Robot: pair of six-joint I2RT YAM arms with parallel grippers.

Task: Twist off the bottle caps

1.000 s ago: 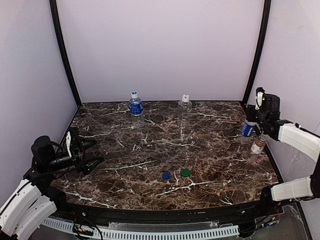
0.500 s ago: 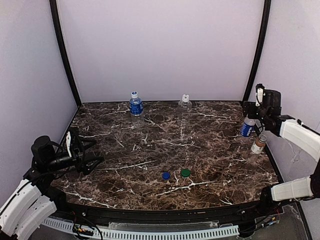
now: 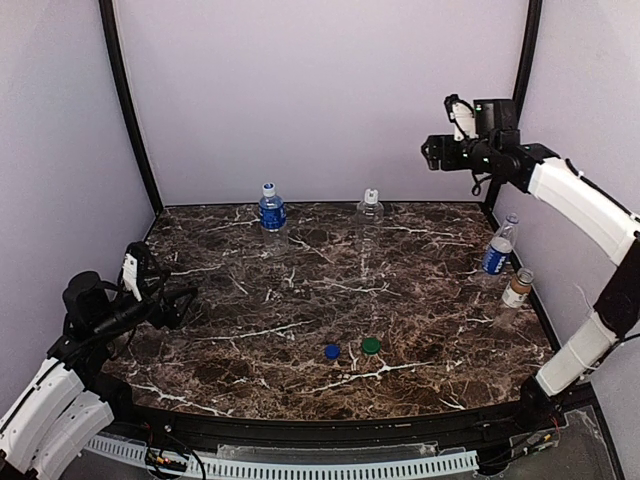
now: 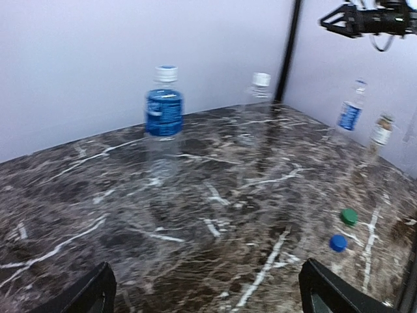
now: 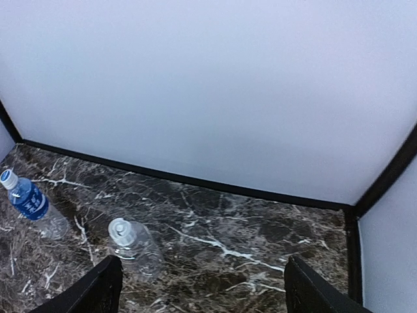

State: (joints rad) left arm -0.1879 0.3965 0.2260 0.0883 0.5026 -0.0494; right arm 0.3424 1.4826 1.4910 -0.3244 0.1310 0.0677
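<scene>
Four bottles stand on the marble table (image 3: 250, 380). A blue-label bottle (image 3: 271, 212) and a plain clear bottle (image 3: 369, 210) stand at the back, both with white caps. Another blue-label bottle (image 3: 497, 248) and the brown bottle (image 3: 516, 290) stand at the right edge. My right gripper (image 3: 428, 152) is open and empty, high above the back right. Its wrist view looks down on the clear bottle (image 5: 130, 244) and the blue-label bottle (image 5: 29, 202). My left gripper (image 3: 183, 305) is open and empty, low at the left, facing the bottles (image 4: 163, 104).
A loose blue cap (image 3: 332, 351) and a loose green cap (image 3: 371, 345) lie on the table near the front middle. Black frame posts (image 3: 130, 110) stand at the back corners, and white walls close in the table.
My right gripper has risen from beside the two right-hand bottles and swung left, high above the table. My left gripper has shifted slightly back and left.
</scene>
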